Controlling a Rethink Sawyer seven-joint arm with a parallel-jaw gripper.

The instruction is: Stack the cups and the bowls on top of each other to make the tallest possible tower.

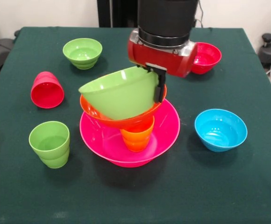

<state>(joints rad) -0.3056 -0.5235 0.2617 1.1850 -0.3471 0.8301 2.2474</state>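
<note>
Front view: the gripper (159, 86) is seen at the centre, just above the tower (131, 135), with one dark finger (158, 84) laid against the outside of the large green bowl's (121, 95) rim at that bowl's 3 o'clock edge. The fingers are pinching the rim. This bowl is tilted, its mouth turned up toward 11 o'clock, and is set in the large orange bowl (103, 116). An upright orange cup (137, 137) is seen beneath, inside the pink bowl (166, 133). Around the tower, a red cup (47, 89) is found at 9 o'clock, a green cup (50, 143) at 8, a small green bowl (82, 52) at 11, a red bowl (206, 57) at 1, a blue bowl (220, 129) at 3.
</note>
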